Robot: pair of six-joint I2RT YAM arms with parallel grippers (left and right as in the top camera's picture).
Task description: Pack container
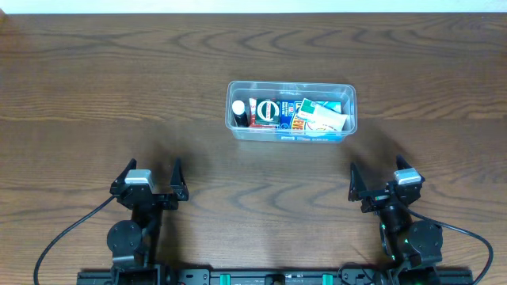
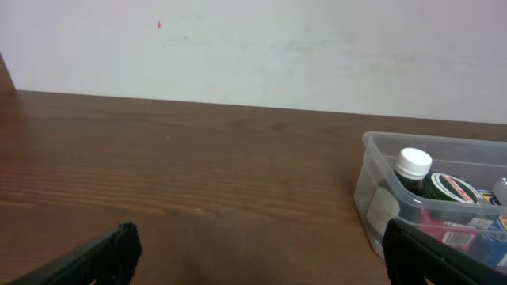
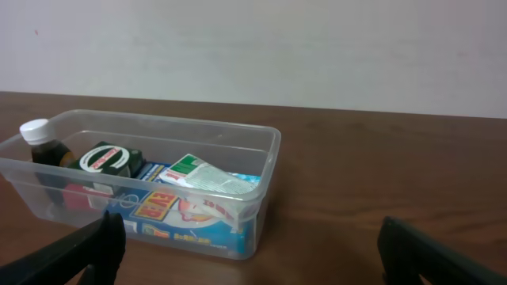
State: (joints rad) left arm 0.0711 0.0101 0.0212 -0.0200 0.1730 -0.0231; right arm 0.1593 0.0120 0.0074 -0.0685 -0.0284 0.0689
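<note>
The clear plastic container (image 1: 235, 95) sits on the table at the back middle. It holds a dark bottle with a white cap (image 1: 238, 107), a dark green box, and blue, green and white packets (image 1: 317, 117). It also shows in the left wrist view (image 2: 376, 170) and the right wrist view (image 3: 265, 142). My left gripper (image 1: 150, 180) is open and empty at the front left, well short of the container. My right gripper (image 1: 379, 180) is open and empty at the front right.
The brown wooden table (image 1: 95, 95) stretches around the container. A pale wall (image 3: 317, 47) stands behind the table's far edge. Black cables (image 1: 71, 229) run from both grippers at the front.
</note>
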